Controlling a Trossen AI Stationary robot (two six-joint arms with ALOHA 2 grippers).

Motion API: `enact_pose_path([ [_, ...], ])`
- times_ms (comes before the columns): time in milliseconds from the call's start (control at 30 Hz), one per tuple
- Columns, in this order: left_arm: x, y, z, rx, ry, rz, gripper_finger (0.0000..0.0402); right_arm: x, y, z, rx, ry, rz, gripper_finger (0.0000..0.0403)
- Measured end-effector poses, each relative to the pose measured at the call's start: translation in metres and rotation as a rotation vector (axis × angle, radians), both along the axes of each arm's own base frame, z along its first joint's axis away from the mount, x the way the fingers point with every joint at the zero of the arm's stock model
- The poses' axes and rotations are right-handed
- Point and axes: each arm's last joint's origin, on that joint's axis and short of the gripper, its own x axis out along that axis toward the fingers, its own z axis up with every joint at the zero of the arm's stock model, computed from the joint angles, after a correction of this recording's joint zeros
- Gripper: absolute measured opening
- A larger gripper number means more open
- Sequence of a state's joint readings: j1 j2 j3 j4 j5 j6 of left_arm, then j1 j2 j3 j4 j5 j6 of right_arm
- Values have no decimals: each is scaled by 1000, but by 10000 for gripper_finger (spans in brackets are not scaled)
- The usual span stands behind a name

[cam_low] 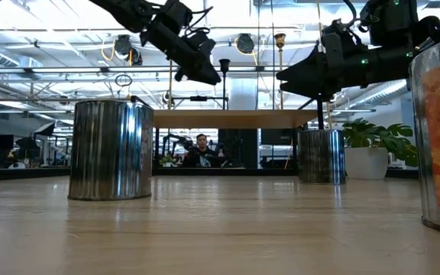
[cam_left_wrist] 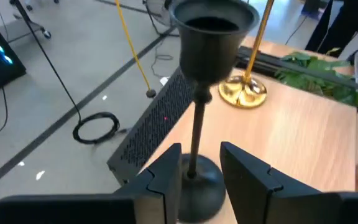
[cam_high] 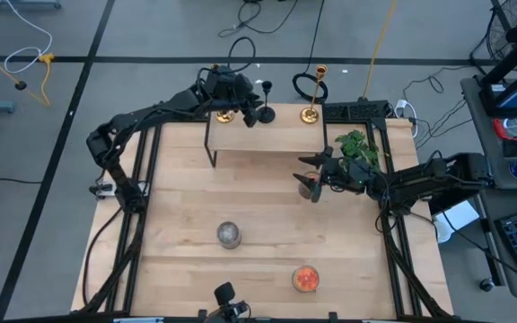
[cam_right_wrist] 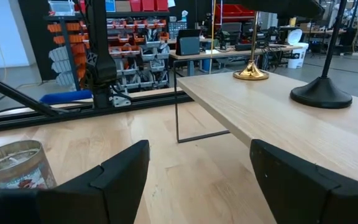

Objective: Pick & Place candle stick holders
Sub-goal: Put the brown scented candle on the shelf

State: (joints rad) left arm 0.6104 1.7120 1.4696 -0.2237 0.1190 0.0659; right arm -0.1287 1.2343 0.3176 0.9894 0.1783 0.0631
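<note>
Left tool (cam_left_wrist: 201,171) stands released around the black candlestick (cam_left_wrist: 204,74) stem on the far shelf (cam_high: 267,135), seemingly just placed; right tool (cam_right_wrist: 197,171), also released, waits above the bench (cam_high: 240,197)

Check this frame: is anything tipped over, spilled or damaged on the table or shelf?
Nothing stands out. The black candlestick stands upright on the raised shelf between the left gripper fingers; all three cups sit upright.

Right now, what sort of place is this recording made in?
Probably a robotics lab or workshop: parts-bin shelving, cables loose on the floor, a person seated at desks beyond the wooden table.
</note>
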Motion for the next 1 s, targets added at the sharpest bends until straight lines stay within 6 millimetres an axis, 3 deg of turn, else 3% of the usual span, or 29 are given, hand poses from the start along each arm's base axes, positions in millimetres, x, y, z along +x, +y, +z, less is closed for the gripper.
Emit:
enact_pose_path([
  [200, -11, -18, 7, -57, 77, -31, 118, 0, 0, 0, 2, 0, 0, 279],
  [333, -15, -40, 8, -113, 158, -120, 118, 0, 0, 0, 1, 0, 0, 279],
  [600, -15, -106, 8, -174, 342, -391, 118, 0, 0, 0, 1, 0, -1, 279],
  [1000, -16, -212, -28, -254, 706, -598, 118, 0, 0, 0, 2, 0, -1, 279],
])
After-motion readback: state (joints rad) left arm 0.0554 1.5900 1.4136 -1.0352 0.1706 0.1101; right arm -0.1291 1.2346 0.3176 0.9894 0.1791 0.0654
